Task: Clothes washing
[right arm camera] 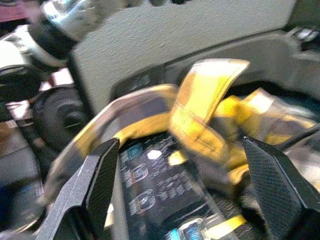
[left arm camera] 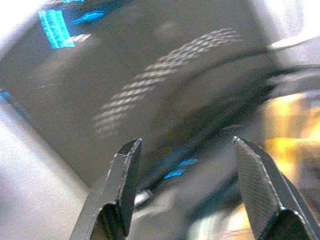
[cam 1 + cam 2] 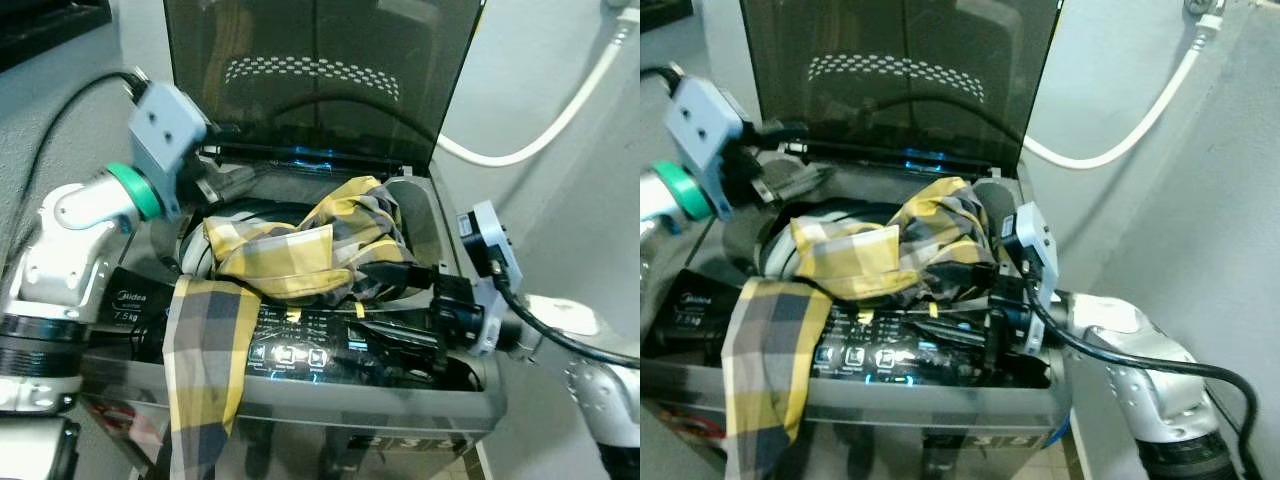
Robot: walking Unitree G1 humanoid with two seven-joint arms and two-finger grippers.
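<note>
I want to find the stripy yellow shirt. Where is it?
The yellow shirt is piled in the open top of the washing machine, between both grippers, with one end hanging down over the front left edge.

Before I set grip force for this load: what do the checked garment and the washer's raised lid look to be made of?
Checked garment: soft woven cloth, probably cotton, matte; it folds, bunches and drapes limp over the front panel. Washer lid: rigid smoked see-through plastic or glass, glossy; it has a dotted pattern and reflects blue light. The look cannot settle which.
</note>
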